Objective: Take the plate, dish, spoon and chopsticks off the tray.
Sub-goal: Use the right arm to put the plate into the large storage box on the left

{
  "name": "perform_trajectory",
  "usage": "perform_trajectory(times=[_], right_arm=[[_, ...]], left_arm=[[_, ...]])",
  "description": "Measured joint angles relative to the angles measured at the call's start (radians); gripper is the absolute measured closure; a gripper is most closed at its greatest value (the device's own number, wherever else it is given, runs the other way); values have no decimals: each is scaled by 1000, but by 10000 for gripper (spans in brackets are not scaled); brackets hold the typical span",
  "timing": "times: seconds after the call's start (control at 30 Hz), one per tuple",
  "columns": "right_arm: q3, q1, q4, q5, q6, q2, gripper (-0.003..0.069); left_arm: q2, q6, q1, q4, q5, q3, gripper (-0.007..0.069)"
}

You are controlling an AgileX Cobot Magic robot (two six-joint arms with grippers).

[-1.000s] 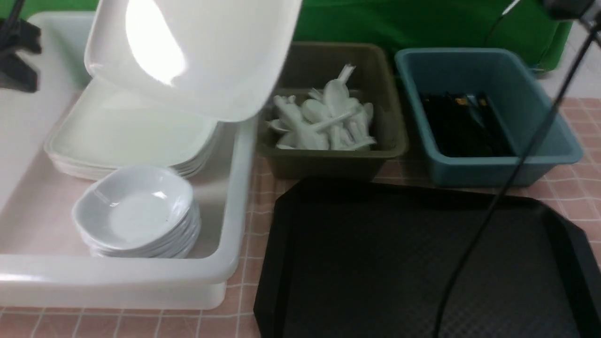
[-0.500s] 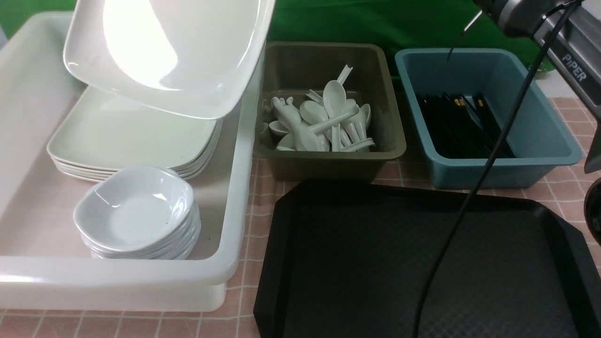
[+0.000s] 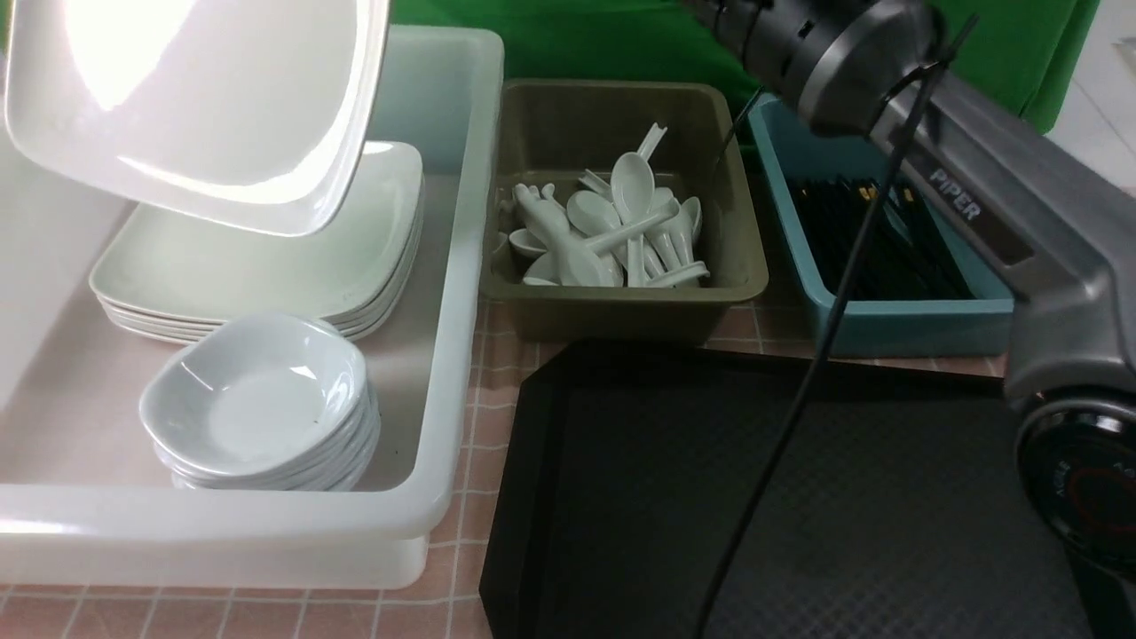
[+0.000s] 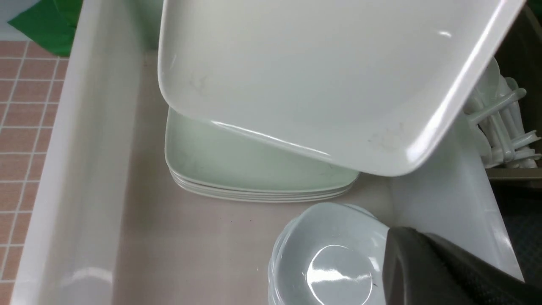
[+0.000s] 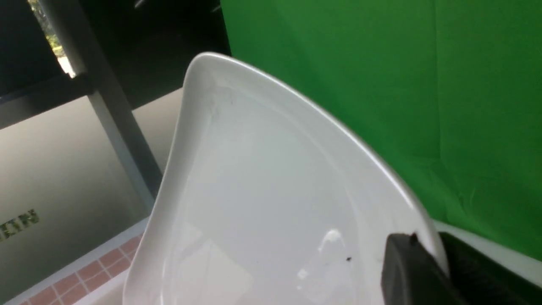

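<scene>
White plastic tub point(image 3: 213, 524) sits on the pink-checked desk point(image 3: 479, 390) at the robot's far left, underneath both claws. Left claw point(image 4: 423, 271): dark in the left wrist view, hovering over the stack of dishes point(image 3: 257, 408); it is closed on nothing. Plate point(image 3: 195, 106) hangs tilted in the air above the tub, its lower edge over the stacked plates point(image 3: 222, 266) and apart from them. Right claw point(image 5: 425, 258) is clamped on the plate's rim, one finger on the inner face and the other behind it. A tiny dark speck point(image 5: 348, 258) sits on the glaze just beside the inner finger. The dishes lie below the held plate, nearer the robot than the stacked plates. To the right of the claws: olive bin point(image 3: 621, 311) with a heap of spoons point(image 3: 612, 231), then blue bin point(image 3: 905, 324) holding chopsticks point(image 3: 896, 262), both well apart from either claw. Tray point(image 3: 621, 497) lies in front of the two bins, diamond-textured floor showing. Right arm point(image 3: 976, 204) crosses above the tray and blue bin, reaching toward the plate's side.
</scene>
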Motion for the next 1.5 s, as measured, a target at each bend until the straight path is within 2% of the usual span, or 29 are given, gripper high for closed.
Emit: perform_trajectory(times=[0.53, 0.67, 0.9, 1.03, 1.1, 1.13, 1.2, 1.27, 1.37, 1.5], right_arm=[[1, 5, -14, -49, -51, 119, 580], [1, 8, -14, -50, -52, 139, 580], [1, 9, -7, -60, -49, 149, 565], [1, 9, -3, -70, -47, 149, 550], [1, 10, 0, -82, -47, 149, 481], [1, 10, 0, -83, -47, 149, 481], [0, 9, 0, -87, -47, 149, 380], [0, 9, 0, -87, -47, 149, 312], [0, 9, 3, -89, -47, 149, 276], [0, 9, 5, -74, -30, 149, 267]], left_arm=[[-10, -3, 0, 4, 13, 0, 624], [7, -16, 0, 36, 14, 9, 624], [106, -110, 0, 143, 8, 62, 624], [146, -126, 1, 153, 6, 66, 624], [153, -128, 1, 152, -5, 66, 624], [153, -128, 1, 152, -6, 66, 624], [153, -128, 1, 150, -19, 66, 624], [153, -128, 1, 150, -22, 66, 624], [153, -128, 1, 150, -26, 66, 624], [153, -127, 1, 150, -26, 66, 624]])
